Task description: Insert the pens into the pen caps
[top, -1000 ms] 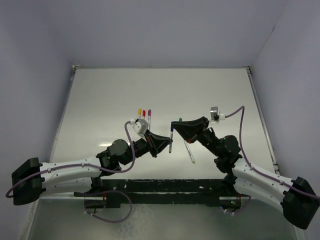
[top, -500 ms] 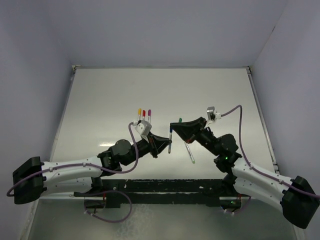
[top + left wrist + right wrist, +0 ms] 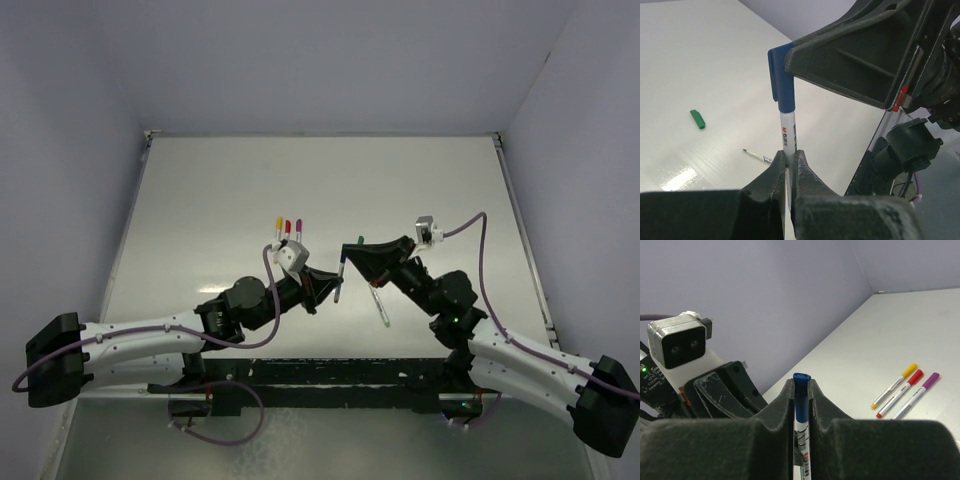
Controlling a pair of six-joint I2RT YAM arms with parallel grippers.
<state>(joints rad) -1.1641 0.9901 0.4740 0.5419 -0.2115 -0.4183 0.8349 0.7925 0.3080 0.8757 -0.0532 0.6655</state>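
My left gripper (image 3: 334,291) (image 3: 789,156) is shut on the pale barrel of a blue pen (image 3: 788,132) and holds it above the table. My right gripper (image 3: 346,262) (image 3: 801,384) is shut on the blue cap (image 3: 782,80) (image 3: 801,390), which sits on the pen's upper end. The two grippers meet at the pen (image 3: 340,279). A loose green cap (image 3: 360,240) (image 3: 697,119) and an uncapped green-tipped pen (image 3: 379,306) (image 3: 758,156) lie on the table. Yellow (image 3: 277,225) (image 3: 893,385), red (image 3: 287,228) (image 3: 900,393) and purple (image 3: 298,227) (image 3: 916,395) capped pens lie side by side.
The white table (image 3: 220,200) has raised edges at the left, back and right, with purple-grey walls around it. The capped pens lie just behind the left wrist camera (image 3: 288,254). The arm bases and a black rail (image 3: 320,375) run along the near edge.
My left arm has edged slightly right and my right wrist has shifted a little. The blue pen stays held between both grippers at the same spot.
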